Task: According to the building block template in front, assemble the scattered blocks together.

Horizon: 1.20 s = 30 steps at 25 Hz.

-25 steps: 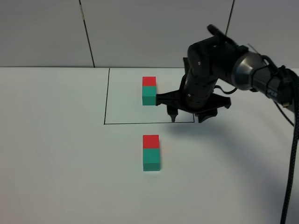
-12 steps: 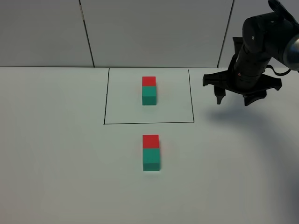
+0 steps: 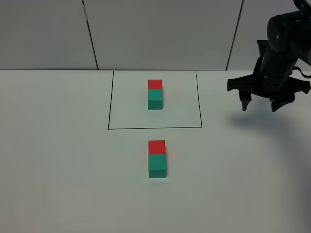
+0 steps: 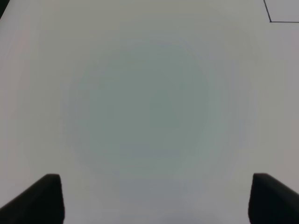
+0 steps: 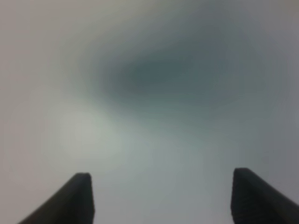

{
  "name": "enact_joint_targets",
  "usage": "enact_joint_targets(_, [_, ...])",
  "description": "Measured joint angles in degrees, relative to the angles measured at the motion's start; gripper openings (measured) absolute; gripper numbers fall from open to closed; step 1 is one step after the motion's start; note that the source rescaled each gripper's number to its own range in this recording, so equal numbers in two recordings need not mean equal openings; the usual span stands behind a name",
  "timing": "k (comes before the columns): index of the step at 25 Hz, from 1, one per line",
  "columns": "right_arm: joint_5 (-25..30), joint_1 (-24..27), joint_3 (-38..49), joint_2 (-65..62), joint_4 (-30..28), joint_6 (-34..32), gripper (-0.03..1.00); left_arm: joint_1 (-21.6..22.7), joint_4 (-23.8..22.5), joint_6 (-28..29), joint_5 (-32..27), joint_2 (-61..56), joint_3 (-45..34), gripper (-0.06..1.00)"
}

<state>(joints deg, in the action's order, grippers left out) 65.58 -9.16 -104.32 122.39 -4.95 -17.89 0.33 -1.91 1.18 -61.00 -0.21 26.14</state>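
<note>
The building block template is a red cube touching a teal cube inside a thin black rectangle at the back middle. The scattered blocks, a red cube and a teal cube, sit touching in a row just in front of the rectangle. My right gripper is open and empty, hovering above the table to the right of the rectangle. Its wrist view shows only open fingertips over blurred table. My left gripper is open over bare table and is out of the exterior view.
The white table stretches on all sides of the blocks. A grey panelled wall rises behind it. A corner of the black rectangle shows at the edge of the left wrist view.
My right arm has swung from beside the template cubes inside the rectangle out to the right of the frame and a little higher. The blocks have not moved.
</note>
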Motion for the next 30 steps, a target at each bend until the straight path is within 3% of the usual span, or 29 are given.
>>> enact_joint_targets(8, [0.05, 2.35, 0.13, -1.35, 2.42, 1.11, 0.58, 0.00, 0.00, 0.00, 0.00, 0.00, 0.00, 0.87])
enact_joint_targets(15, [-2.67, 4.13, 5.78, -7.65, 2.42, 2.08, 0.58, 0.00, 0.00, 0.00, 0.00, 0.00, 0.00, 0.87])
enact_joint_targets(30, [-13.21, 4.74, 36.47, -32.07, 0.53, -0.85, 0.58, 0.00, 0.00, 0.00, 0.00, 0.00, 0.00, 0.87])
